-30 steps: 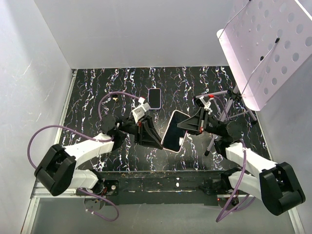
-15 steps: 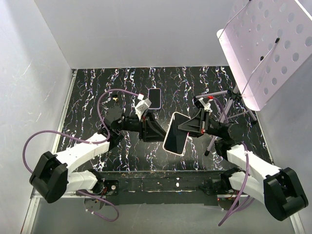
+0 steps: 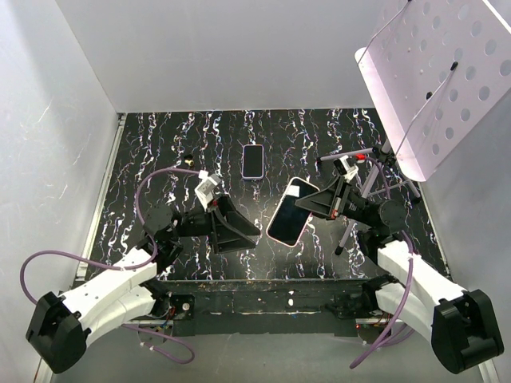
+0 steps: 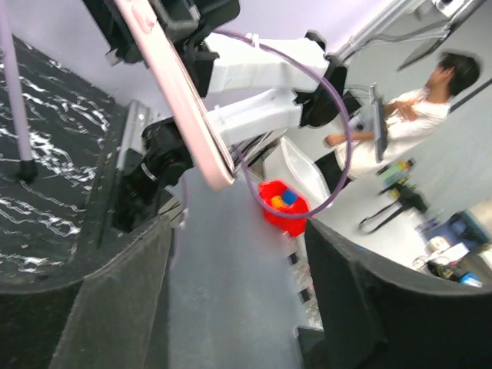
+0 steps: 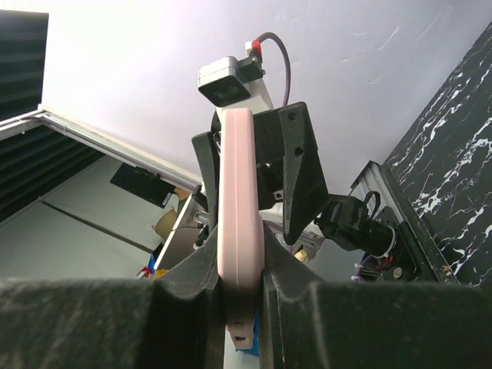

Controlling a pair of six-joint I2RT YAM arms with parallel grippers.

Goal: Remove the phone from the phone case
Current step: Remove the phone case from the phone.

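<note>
The phone (image 3: 288,212) sits in its pink case (image 5: 238,231), held in the air above the marbled black surface (image 3: 160,144). The right pincer (image 3: 310,203) is clamped across the case's thickness on the phone's right long edge; in the right wrist view both fingers press on the pink rim.

From above, the phone's long axis runs diagonally, with the far end to the right and the near end to the left, and the dark screen faces up and toward the left arm. The left pincer (image 3: 246,231) lies just left of the phone's near end, with its fingers spread wide and nothing between them. In its own wrist view the case edge (image 4: 184,100) is above and left of the gap, not inside it. I judge the left arm must close in rightward to reach the free long edge.

A second handset (image 3: 253,161) lies flat on the surface beyond the phone.
</note>
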